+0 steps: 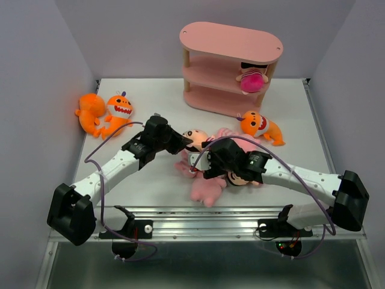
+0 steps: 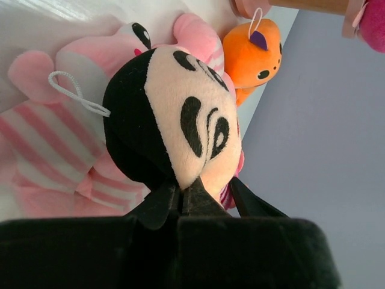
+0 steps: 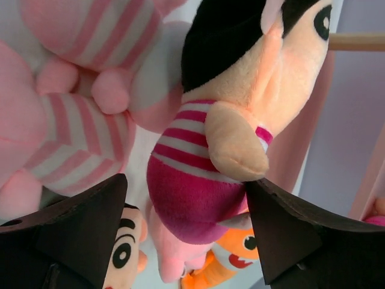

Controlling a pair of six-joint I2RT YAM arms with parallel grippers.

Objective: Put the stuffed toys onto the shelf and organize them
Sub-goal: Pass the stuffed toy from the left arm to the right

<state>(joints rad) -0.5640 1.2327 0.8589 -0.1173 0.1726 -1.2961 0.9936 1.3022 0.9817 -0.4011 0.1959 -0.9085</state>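
Right, the left gripper [image 2: 201,188] is clenched on a black-haired doll [image 2: 180,114] by the head, at the middle of the bench [image 1: 150,180]. The right gripper [image 3: 185,183] is released, fingers wide either side of a striped doll [image 3: 192,144] at its magenta body. Whether that's the same doll or another, I can't tell. Its long axis runs straight out from that gripper, head at the far end, so closing across the waist looks right. The shelf [image 1: 231,37] stands beyond, back right, nearer the right arm.
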